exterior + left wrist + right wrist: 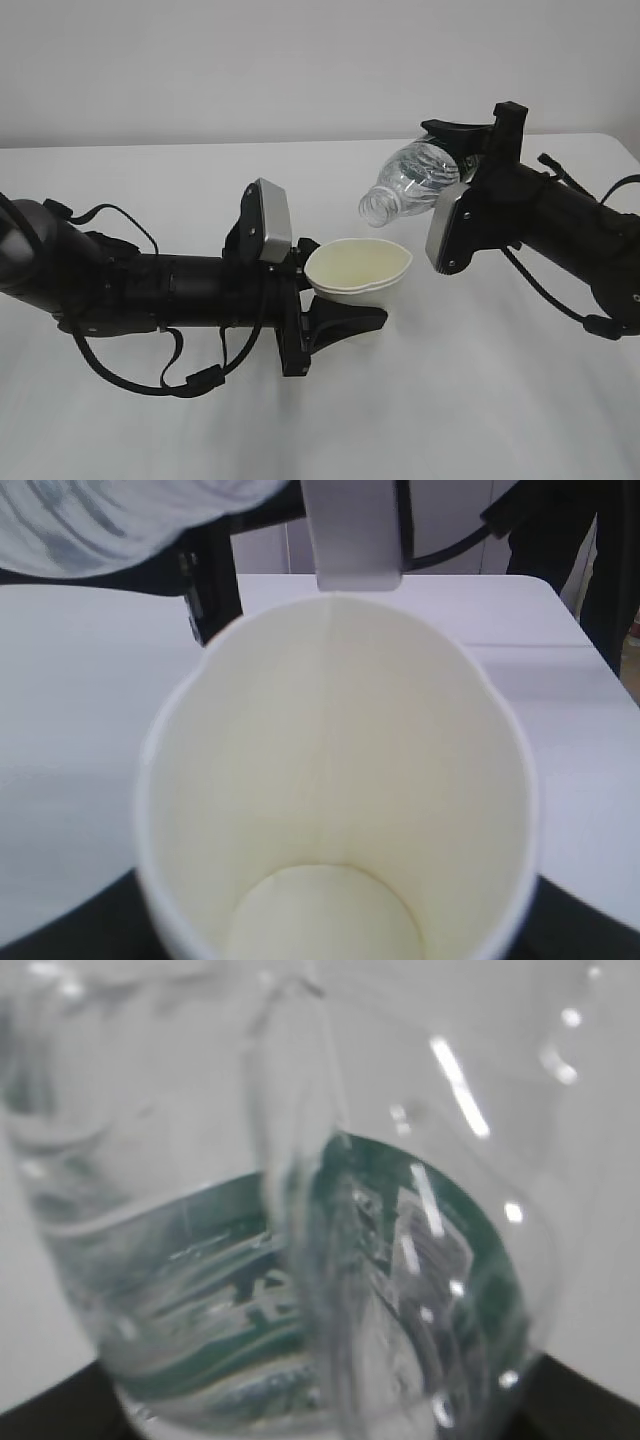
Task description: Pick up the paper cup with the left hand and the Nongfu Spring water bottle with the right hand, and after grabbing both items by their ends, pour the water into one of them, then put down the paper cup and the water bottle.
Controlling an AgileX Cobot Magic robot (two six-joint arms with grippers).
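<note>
Left gripper (335, 305) clamped on paper cup (358, 270) at base end, jaws part-open round it, cup squashed to oval, held clear above white worktop (470, 400) near centre, mouth tilted up & toward left arm. Inside of cup (335, 780) pale cream, looks dry in left wrist view. Right gripper (462, 160) gripping water bottle (412, 180) by bottom end, jaws also part-open round it, bottle tipped w/ capless neck pointing down-left, mouth just above & right of cup rim, not touching. Bottle (300, 1260) fills right wrist view, blurred, green label seen thru clear wall. Water level hard to tell.
</note>
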